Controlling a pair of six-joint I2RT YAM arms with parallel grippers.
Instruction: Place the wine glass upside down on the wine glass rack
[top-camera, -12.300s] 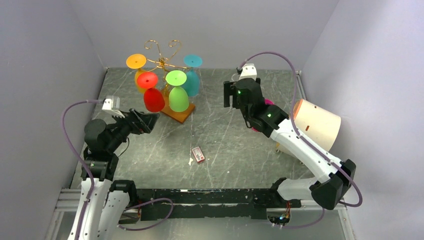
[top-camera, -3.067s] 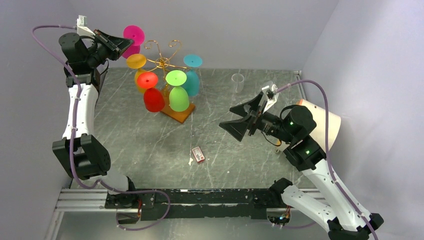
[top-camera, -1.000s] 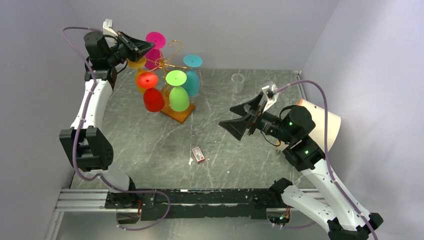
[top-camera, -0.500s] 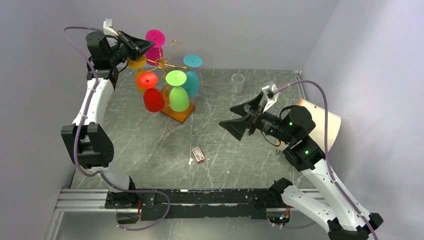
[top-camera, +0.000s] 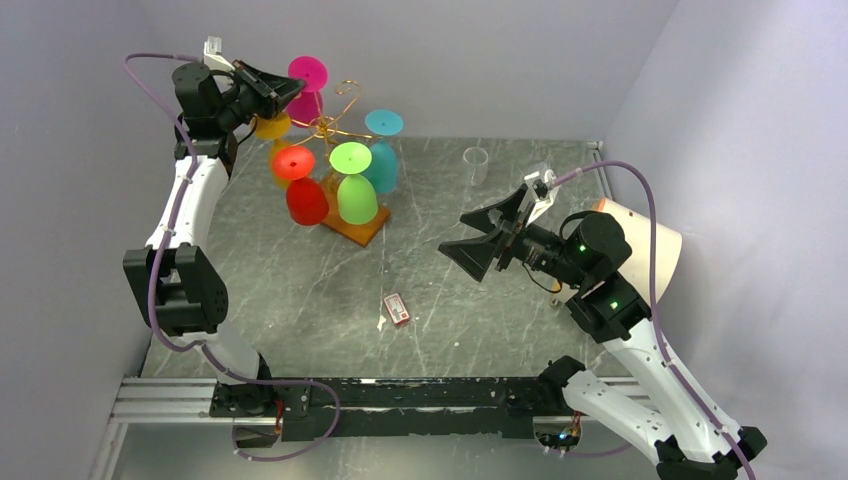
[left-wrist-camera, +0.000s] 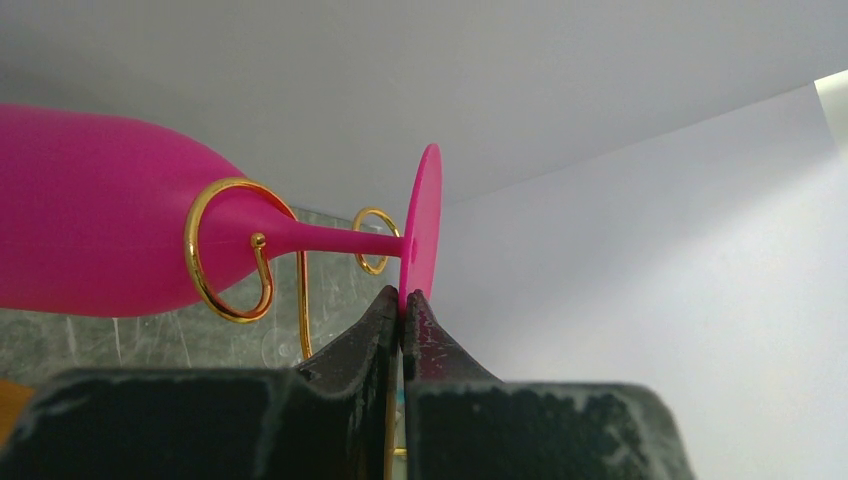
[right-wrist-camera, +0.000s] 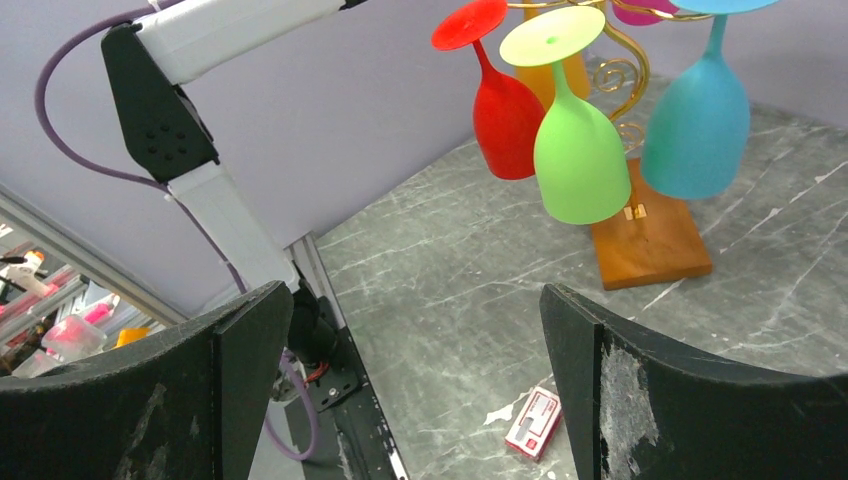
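The magenta wine glass (top-camera: 308, 76) hangs upside down at the top left of the gold wire wine glass rack (top-camera: 331, 124). My left gripper (top-camera: 289, 93) is shut on the rim of its round foot. In the left wrist view the foot (left-wrist-camera: 420, 225) is pinched edge-on between the black fingertips (left-wrist-camera: 385, 315). The stem crosses a curled gold arm (left-wrist-camera: 225, 250) beside the bowl (left-wrist-camera: 90, 240). My right gripper (top-camera: 478, 241) hovers open and holds nothing over the table's right-middle, well away from the rack.
Orange (top-camera: 268, 127), red (top-camera: 305, 198), green (top-camera: 357, 196) and teal (top-camera: 383, 160) glasses hang on the rack above its wooden base (top-camera: 360, 228). A clear cup (top-camera: 475, 164) stands at the back. A small red-and-white box (top-camera: 397, 309) lies mid-table, a cream cylinder (top-camera: 640, 245) at right.
The left gripper and the magenta glass have moved up to the rack's top. The right arm has also moved.
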